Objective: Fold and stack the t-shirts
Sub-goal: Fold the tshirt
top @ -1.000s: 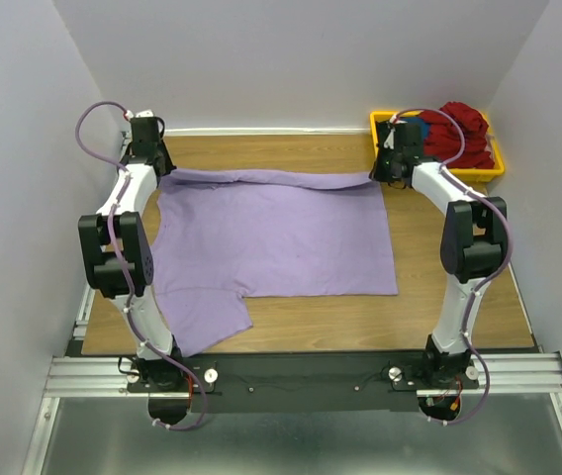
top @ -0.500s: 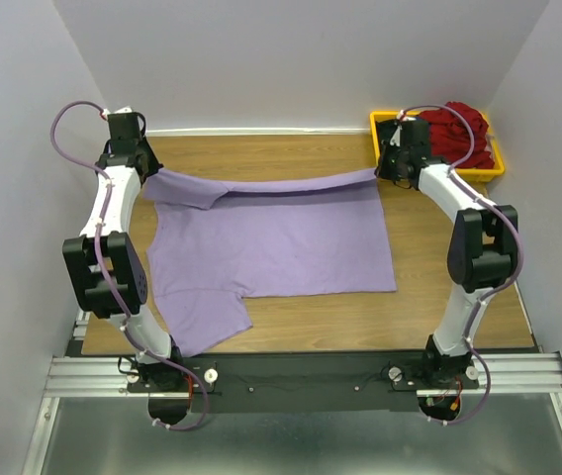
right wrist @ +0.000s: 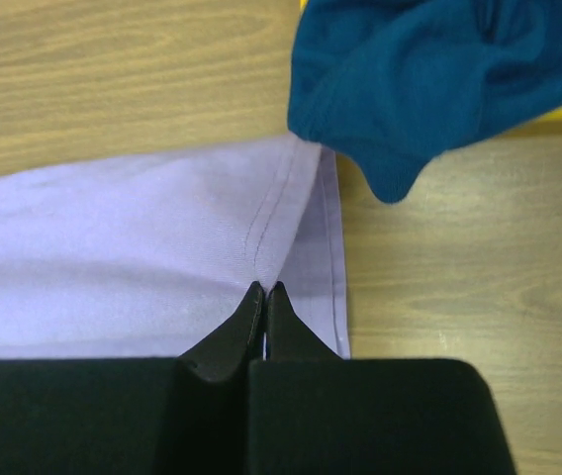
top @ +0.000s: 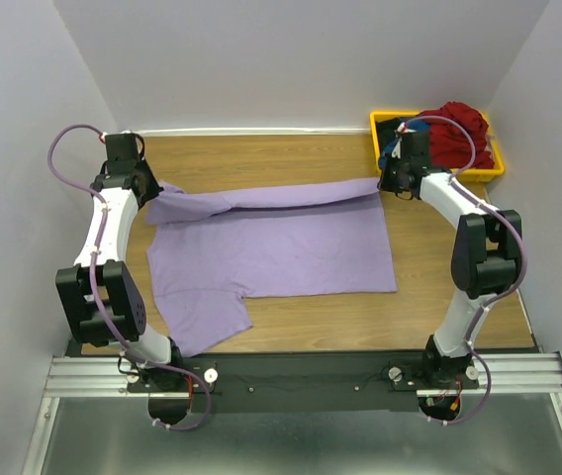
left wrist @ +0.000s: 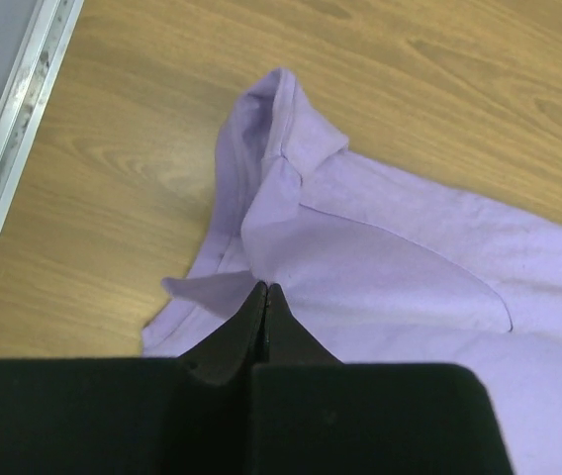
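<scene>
A large lavender t-shirt [top: 271,247] lies spread on the wooden table, its far edge lifted and folding toward me. My left gripper [top: 147,201] is shut on the shirt's far left corner by the sleeve [left wrist: 291,198]. My right gripper [top: 385,183] is shut on the far right hem corner [right wrist: 281,228]. In both wrist views the jaws pinch lavender cloth at their tips: left gripper [left wrist: 266,289], right gripper [right wrist: 265,289]. A dark red t-shirt [top: 464,129] and a blue t-shirt [right wrist: 429,69] lie in the bin at the back right.
The yellow bin [top: 489,170] stands at the table's back right corner, close to my right gripper. A metal rail [left wrist: 14,129] runs along the table's left edge. Bare wood [top: 261,158] shows behind the lifted shirt edge.
Both grippers have pulled the shirt's far edge up and toward the front, so the fold has grown. The left arm has swung outward to the left.
</scene>
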`<control>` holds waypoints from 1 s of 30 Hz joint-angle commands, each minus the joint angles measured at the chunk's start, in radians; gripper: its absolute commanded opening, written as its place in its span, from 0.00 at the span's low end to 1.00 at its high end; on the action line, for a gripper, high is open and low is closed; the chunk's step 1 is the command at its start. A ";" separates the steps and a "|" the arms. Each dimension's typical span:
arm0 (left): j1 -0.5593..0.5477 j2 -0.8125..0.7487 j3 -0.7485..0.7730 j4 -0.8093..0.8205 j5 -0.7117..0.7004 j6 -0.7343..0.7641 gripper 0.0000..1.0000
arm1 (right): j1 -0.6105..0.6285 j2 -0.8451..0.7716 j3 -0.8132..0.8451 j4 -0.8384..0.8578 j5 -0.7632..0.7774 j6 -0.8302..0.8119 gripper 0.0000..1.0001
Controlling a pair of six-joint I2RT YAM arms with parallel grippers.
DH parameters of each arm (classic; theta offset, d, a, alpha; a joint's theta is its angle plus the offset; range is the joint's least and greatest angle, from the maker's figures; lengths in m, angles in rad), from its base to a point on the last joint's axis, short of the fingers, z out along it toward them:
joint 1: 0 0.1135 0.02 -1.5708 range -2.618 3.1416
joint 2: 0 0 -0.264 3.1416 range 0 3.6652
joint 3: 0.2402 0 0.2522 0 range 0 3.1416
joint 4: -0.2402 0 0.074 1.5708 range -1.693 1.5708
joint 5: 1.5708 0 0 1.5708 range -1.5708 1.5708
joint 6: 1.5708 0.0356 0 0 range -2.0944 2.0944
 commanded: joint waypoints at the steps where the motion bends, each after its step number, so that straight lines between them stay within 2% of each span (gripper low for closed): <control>1: 0.021 -0.052 -0.065 -0.002 0.013 -0.007 0.00 | -0.009 -0.034 -0.049 -0.022 0.038 0.025 0.01; 9: 0.021 -0.060 -0.217 0.078 0.026 -0.031 0.00 | -0.011 0.030 -0.112 -0.045 0.117 0.077 0.01; 20: 0.022 -0.013 -0.304 0.178 0.080 -0.054 0.00 | -0.011 0.129 -0.077 -0.060 0.064 0.110 0.01; 26: 0.021 -0.006 -0.234 0.166 0.089 -0.065 0.00 | -0.012 0.096 -0.028 -0.083 0.054 0.123 0.01; 30: 0.022 0.043 -0.070 0.156 0.086 -0.082 0.00 | -0.012 0.099 0.078 -0.103 0.048 0.123 0.01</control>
